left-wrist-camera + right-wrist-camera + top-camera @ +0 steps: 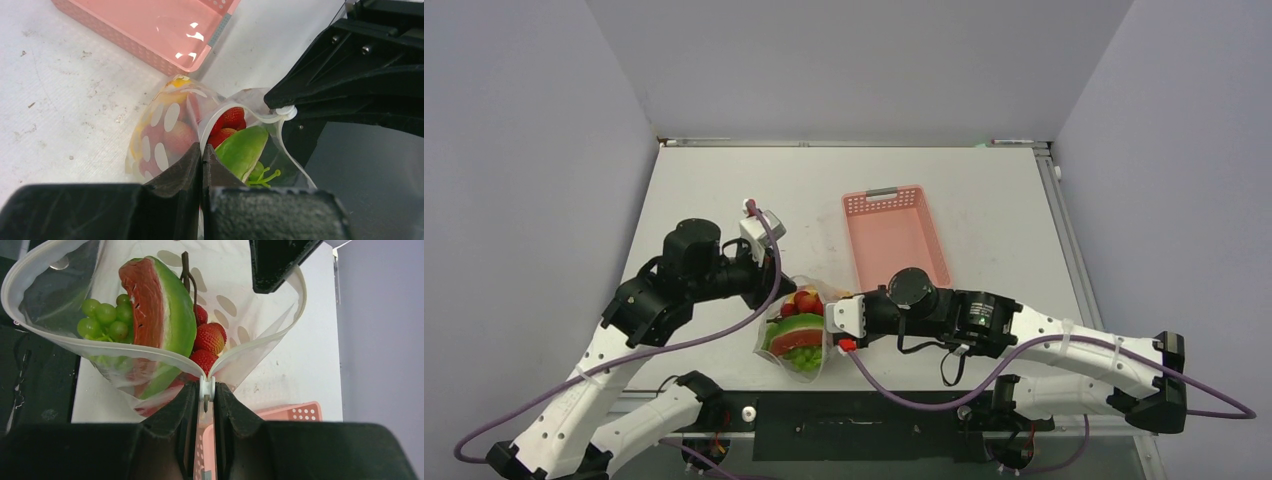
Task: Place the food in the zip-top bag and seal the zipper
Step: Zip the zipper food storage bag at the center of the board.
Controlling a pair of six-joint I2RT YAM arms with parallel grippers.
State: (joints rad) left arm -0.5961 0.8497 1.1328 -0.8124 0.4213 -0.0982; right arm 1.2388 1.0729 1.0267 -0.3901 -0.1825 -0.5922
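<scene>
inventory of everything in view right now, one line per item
table: one, white, whole work surface
basket: one, pink, slotted, mid-table beyond the right arm
zip-top bag: one, clear with white ovals, near edge between the arms, mouth open
zipper: one, whitish strip, around the bag mouth, unsealed
watermelon slice: one, red and green, in the bag
grapes: one bunch, green, in the bag beside the slice
strawberries: at least three, red, in the bag
round fruit: one, pinkish, in the bag
left fingers: black, shut on the bag's rim
right fingers: black, shut on the zipper's end
</scene>
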